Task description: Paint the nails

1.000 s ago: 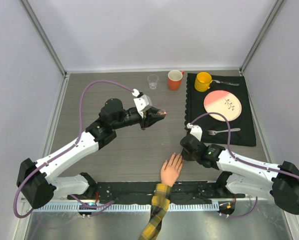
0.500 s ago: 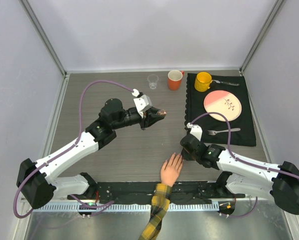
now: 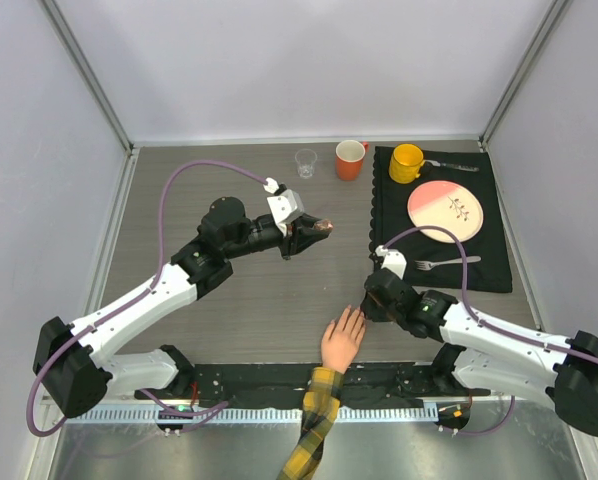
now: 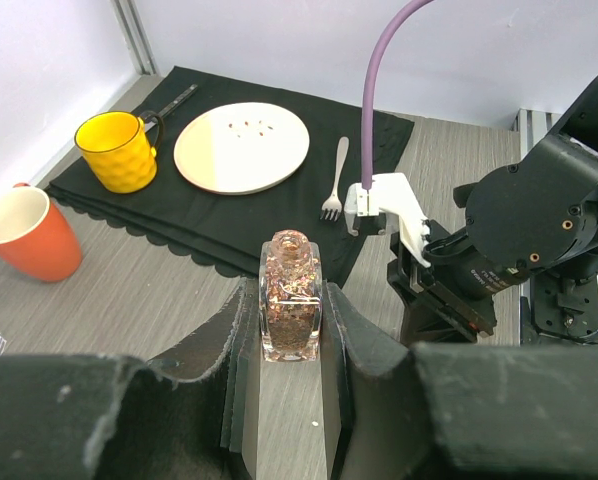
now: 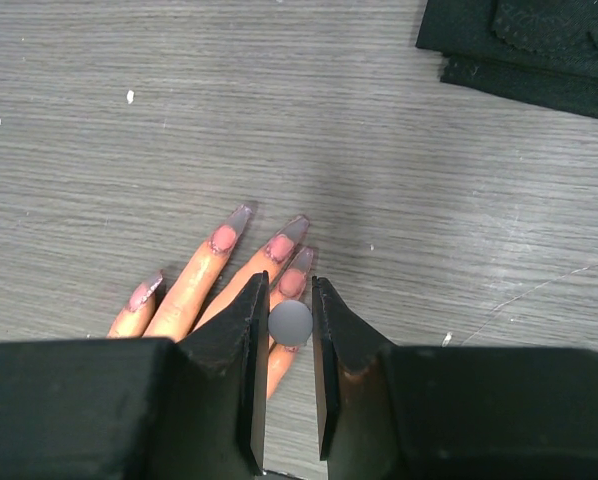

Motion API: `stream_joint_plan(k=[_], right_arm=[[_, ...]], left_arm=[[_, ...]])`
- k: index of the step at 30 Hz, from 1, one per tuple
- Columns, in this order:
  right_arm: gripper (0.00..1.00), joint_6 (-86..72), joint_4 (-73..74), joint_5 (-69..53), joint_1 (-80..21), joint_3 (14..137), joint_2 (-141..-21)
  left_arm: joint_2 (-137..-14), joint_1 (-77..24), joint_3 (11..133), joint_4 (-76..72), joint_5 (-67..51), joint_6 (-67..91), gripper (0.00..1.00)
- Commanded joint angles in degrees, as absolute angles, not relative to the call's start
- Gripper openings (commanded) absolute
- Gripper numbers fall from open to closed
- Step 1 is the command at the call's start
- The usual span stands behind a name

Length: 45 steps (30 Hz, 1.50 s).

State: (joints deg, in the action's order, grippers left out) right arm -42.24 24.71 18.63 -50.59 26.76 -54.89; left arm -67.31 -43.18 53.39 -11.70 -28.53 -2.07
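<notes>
The peach fake hand point(image 3: 342, 340) with a yellow-and-black plaid sleeve point(image 3: 315, 425) lies at the near edge of the table, fingers pointing away. Its long nails point(image 5: 284, 243) look pinkish with greyish tips in the right wrist view. My right gripper point(image 3: 368, 307) hovers just right of the fingertips, shut on a small round grey brush cap point(image 5: 290, 323) seen end on, right over the nail point(image 5: 295, 281) nearest my jaws. My left gripper point(image 3: 319, 228) is held above mid-table, shut on a clear bottle of coppery glitter polish point(image 4: 292, 296).
A black mat point(image 3: 484, 265) at the back right holds a yellow mug point(image 3: 406, 163), a pink plate point(image 3: 444, 210) and a fork point(image 3: 447, 262). An orange cup point(image 3: 349, 160) and a small clear glass point(image 3: 306, 162) stand at the back.
My right arm has shifted slightly, with the gripper edging a little away from the fingertips. The left arm and its bottle have not moved.
</notes>
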Motion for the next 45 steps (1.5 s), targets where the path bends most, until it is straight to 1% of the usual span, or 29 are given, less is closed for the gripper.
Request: stream_joint_plan(k=[1, 15, 29, 34, 45], right_arm=[[0.01, -43.24, 25.05, 17.67, -50.45, 26.63, -53.61], [0.01, -44.47, 28.3, 17.49, -50.45, 26.81, -51.59], [0.01, -43.95, 26.72, 17.93, -50.45, 27.51, -55.02], [0.01, -44.21, 28.56, 19.24, -50.45, 28.3, -52.83], [0.01, -43.07, 38.65, 25.12, -50.45, 37.61, -46.23]], left_arm=[[-65.21, -43.59, 54.05, -13.27, -29.09, -3.08, 0.0], [-64.86, -44.12, 53.97, -13.18, -29.09, -2.99, 0.0], [-64.16, -44.47, 53.88, -12.31, -28.21, -4.04, 0.0], [-64.07, -44.65, 53.88, -12.13, -28.83, -4.04, 0.0], [-63.81, -46.05, 54.14, -11.86, -31.64, -2.9, 0.0]])
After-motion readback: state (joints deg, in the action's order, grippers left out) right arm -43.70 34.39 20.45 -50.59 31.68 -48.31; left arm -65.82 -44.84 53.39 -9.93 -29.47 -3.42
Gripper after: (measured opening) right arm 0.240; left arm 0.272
